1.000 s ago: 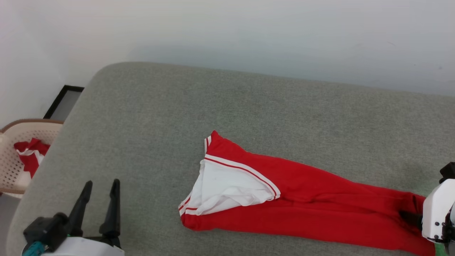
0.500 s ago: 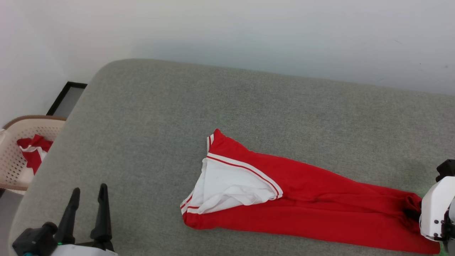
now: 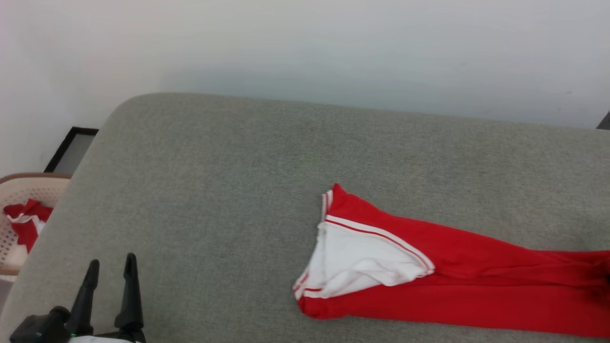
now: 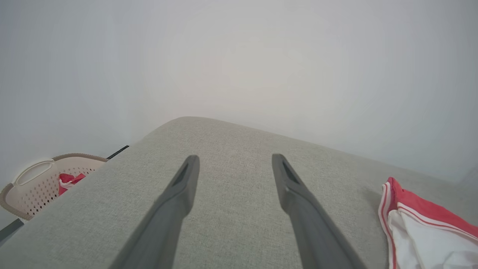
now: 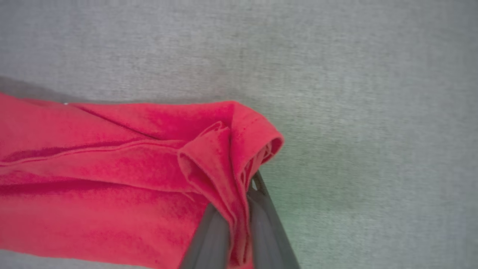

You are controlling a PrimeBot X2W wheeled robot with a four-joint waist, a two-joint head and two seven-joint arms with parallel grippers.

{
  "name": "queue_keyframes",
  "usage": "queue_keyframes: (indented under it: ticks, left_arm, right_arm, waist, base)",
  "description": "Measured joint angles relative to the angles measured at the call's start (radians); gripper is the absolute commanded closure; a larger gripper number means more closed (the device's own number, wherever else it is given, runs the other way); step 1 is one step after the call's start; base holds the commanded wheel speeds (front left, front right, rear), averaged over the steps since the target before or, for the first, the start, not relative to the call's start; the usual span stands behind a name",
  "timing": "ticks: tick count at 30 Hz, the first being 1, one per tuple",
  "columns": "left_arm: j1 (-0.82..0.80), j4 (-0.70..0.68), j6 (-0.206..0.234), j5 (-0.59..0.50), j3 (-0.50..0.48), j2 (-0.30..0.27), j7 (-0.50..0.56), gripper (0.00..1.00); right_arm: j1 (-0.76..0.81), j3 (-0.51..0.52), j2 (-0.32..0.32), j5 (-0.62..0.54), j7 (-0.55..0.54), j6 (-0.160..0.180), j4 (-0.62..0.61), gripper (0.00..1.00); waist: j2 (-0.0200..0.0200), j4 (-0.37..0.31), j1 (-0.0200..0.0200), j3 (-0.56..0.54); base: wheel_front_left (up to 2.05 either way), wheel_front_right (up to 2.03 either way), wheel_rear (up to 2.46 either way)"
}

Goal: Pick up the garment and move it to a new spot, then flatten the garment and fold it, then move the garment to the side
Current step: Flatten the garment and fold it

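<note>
The garment [image 3: 452, 290] lies bunched into a long red strip on the grey cushion [image 3: 214, 166]. A white sleeve with red-and-white trim lies at its left end, and its right end runs past the picture's edge. In the right wrist view my right gripper [image 5: 241, 200] is shut on a folded red hem of the garment [image 5: 112, 168], with cloth pinched between the fingers. My left gripper [image 3: 111, 259] is open at the lower left, well left of the garment. In the left wrist view the left gripper [image 4: 235, 158] holds nothing, and the garment's sleeve [image 4: 429, 231] lies to its right.
A beige perforated basket [image 3: 19, 190] stands off the cushion's left edge with a red-and-white cloth [image 3: 24, 224] inside. A black-framed panel [image 3: 71, 147] leans on the white wall behind it. Bare grey cushion stretches between the left gripper and the garment.
My right gripper has shut on the garment's right end, and the garment has slid to the right over the cushion. The head camera has shifted. The left gripper stays open.
</note>
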State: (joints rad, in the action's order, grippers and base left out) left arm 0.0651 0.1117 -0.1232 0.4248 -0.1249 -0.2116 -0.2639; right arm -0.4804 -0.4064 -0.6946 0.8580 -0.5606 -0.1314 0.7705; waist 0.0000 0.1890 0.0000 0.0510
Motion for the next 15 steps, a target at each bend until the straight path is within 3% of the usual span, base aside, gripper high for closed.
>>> queue_keyframes:
  ticks: [8,15]
  left_arm:
    - [0.005,0.006,-0.002,-0.008,0.000,0.001,0.000,0.00]
    - [0.034,0.019,-0.004,0.000,-0.002,-0.003,0.000,0.00]
  right_arm:
    - [-0.043,-0.021,-0.005,-0.035,0.025,0.000,0.071,1.00]
    - [-0.041,-0.087,0.031,0.043,-0.012,0.000,-0.064,1.00]
  waist:
    - [0.0000,-0.028,0.0001,-0.014]
    - [0.0000,-0.055,0.0000,-0.039]
  base:
    - [0.00,0.00,0.00]
    - [0.00,0.00,0.00]
